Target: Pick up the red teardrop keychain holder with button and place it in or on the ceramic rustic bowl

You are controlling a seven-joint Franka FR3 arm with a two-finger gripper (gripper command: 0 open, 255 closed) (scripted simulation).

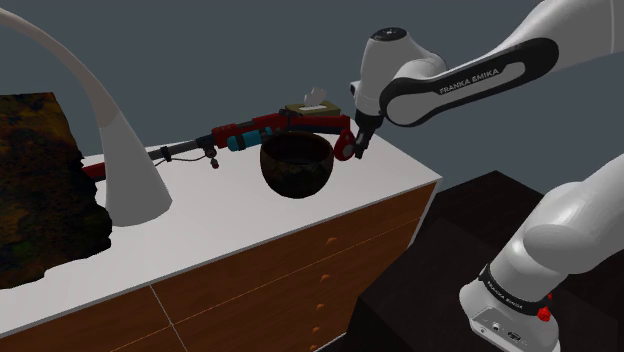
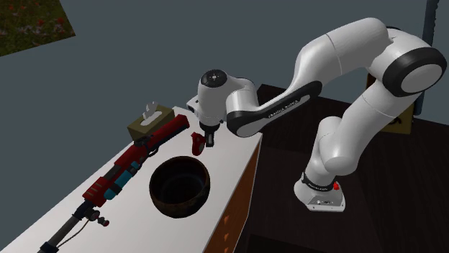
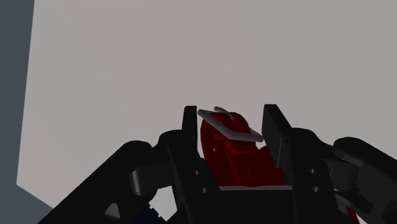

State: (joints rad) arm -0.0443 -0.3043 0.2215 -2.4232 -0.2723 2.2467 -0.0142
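The red teardrop keychain holder (image 3: 232, 149), with a grey wire ring at its tip, sits clasped between my two black fingers. My gripper (image 3: 231, 114) is shut on it. From the shoulder view the gripper (image 1: 353, 143) carries the red holder (image 1: 344, 147) just past the far right rim of the dark brown bowl (image 1: 296, 165). In the second exterior view the holder (image 2: 197, 143) hangs under the gripper (image 2: 207, 138), a little above the white tabletop and beyond the bowl (image 2: 180, 187), which stands upright and empty.
A long red and blue toy gun (image 2: 133, 164) lies along the white tabletop (image 1: 380, 180) beside the bowl. A tissue box (image 2: 150, 120) stands at its far end. A tall white curved stand (image 1: 125, 160) rises at the shoulder view's left. Wooden drawers (image 1: 300, 275) front the counter.
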